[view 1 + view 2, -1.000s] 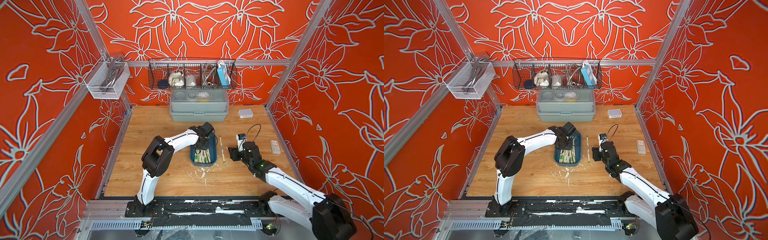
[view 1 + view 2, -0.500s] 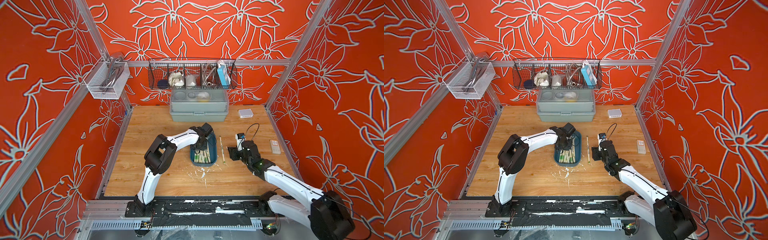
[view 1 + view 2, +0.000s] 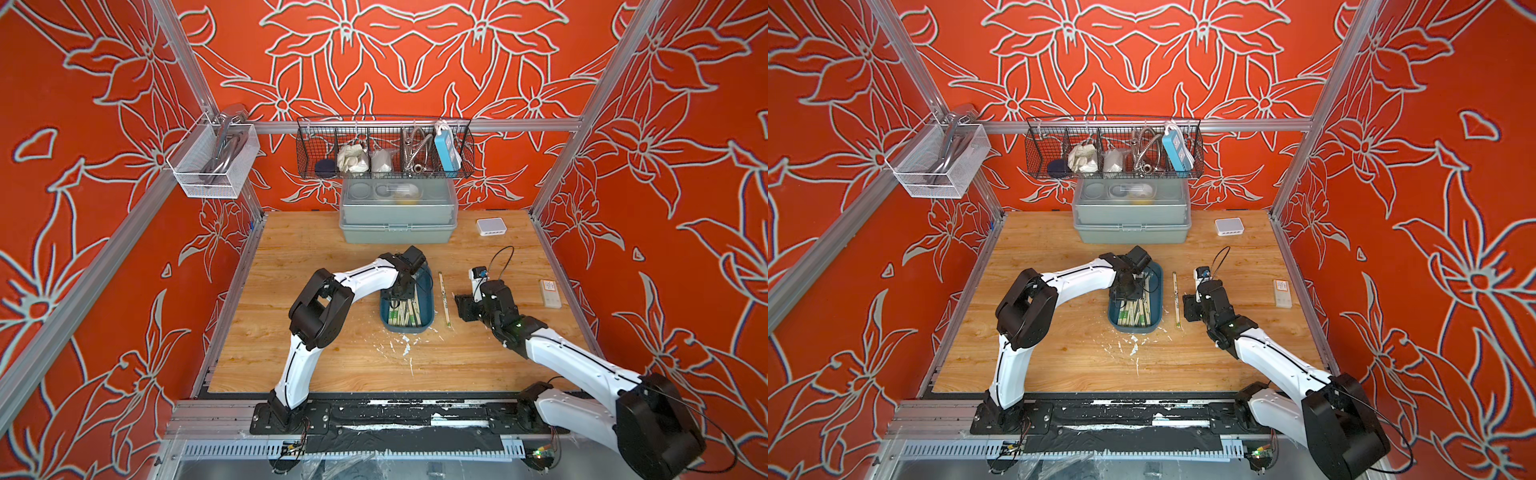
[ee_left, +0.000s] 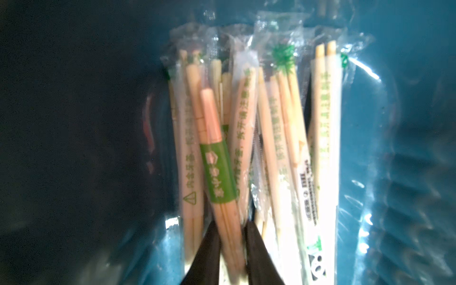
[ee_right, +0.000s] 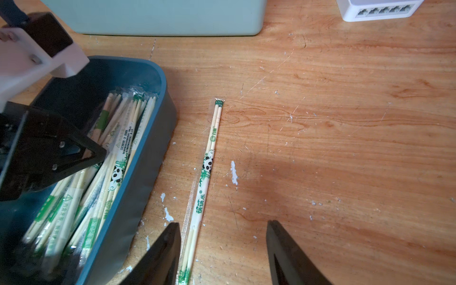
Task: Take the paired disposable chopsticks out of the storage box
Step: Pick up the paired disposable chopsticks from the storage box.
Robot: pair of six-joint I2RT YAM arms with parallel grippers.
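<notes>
Jaws of left gripper (image 4: 230,222) seemingly nipped onto green-banded chopstick pair (image 4: 218,172) inside storage box (image 5: 148,153); right gripper (image 5: 223,223) agape, empty. Lone pair (image 5: 209,167) out, right of box; bulk not yet removed.

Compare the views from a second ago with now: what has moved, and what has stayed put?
Little moved: the left arm's elbow edged toward the storage box, where the left gripper has its fingers against a green-banded pair. The right gripper, open, and the lone pair on the table stayed.
</notes>
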